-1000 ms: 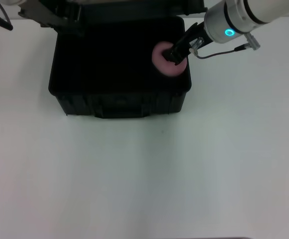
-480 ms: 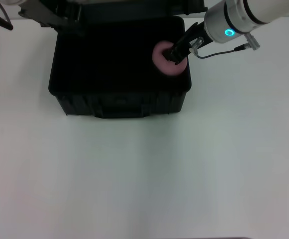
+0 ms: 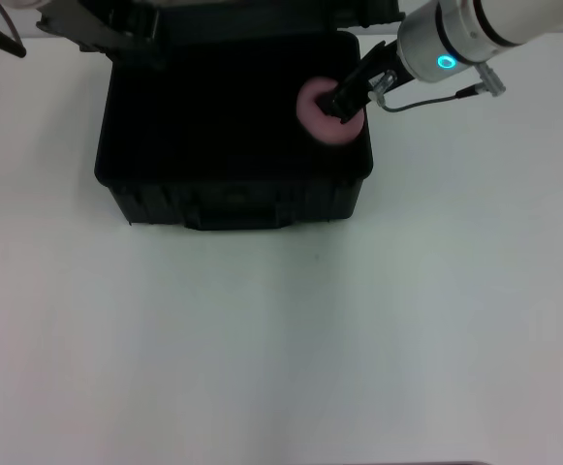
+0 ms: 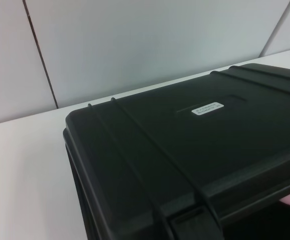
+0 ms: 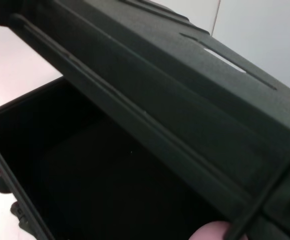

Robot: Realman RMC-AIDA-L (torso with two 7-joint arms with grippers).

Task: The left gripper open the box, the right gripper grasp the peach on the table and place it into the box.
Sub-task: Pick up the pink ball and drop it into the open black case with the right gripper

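You've got the right gripper (image 3: 344, 100) reaching down into the open box (image 3: 233, 199), its slim black claw slanting from the blue-ringed wrist toward the box's inside, and its fingers are clamped on the peach (image 3: 322, 118). The peach sits right at the fingertips, inside the box against the right-hand wall, about midway between front and rear. It's round, so you won't read a long axis or a pointing direction off it; a dark spot shows where the claw meets its top. Whether it is resting on the box floor or hanging in the grip, you cannot tell from above.

The box's long axis runs left to right across the white table (image 3: 281, 339), its ribbed front wall facing you. The lid (image 4: 184, 130) is raised at the rear (its small white label (image 4: 206, 108) shows in the left wrist view). In the right wrist view you see the lid's ribbed edge slanting over the dark interior (image 5: 85, 170), with a sliver of pink peach (image 5: 212, 232) at the picture's margin.

Your left gripper (image 3: 116, 34) is up at the rear left corner of the box, by the lid's edge. Its fingers are dark against the dark lid, so you cannot tell whether they are spread or closed on it.
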